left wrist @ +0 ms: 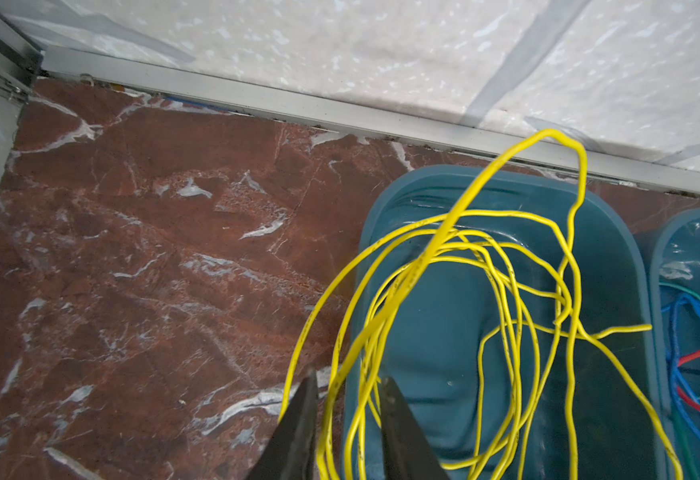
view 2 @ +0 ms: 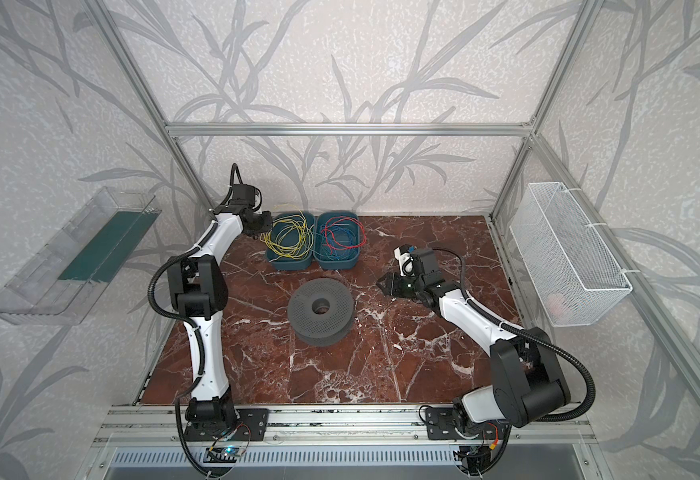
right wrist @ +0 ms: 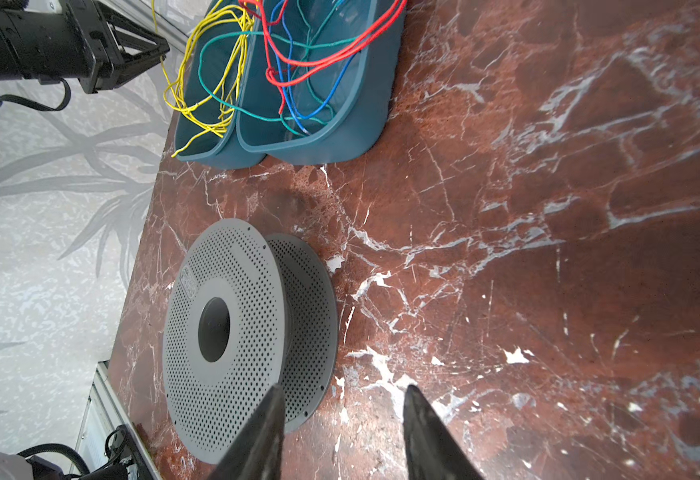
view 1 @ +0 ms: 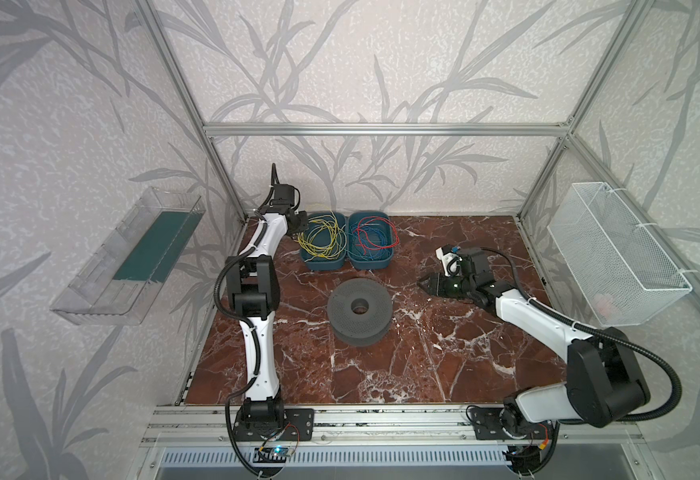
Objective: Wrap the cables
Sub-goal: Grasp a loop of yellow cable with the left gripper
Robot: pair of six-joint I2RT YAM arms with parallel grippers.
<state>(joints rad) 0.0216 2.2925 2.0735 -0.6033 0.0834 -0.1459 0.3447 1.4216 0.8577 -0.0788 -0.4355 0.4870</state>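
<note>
Yellow cables (left wrist: 465, 199) lie in loose loops in the left teal bin (view 1: 313, 265) at the table's (view 1: 443, 365) far edge. A few loops spill over its rim toward the far left corner. My left gripper (left wrist: 347, 376) straddles several strands there, its jaws parted, and the strands pass between them unpinched. My right gripper (right wrist: 344, 386) hovers over the table beside the grey spool (view 1: 342, 299), its jaws spread and empty. A second bin (view 1: 383, 264) holds red, blue and green wires.
</note>
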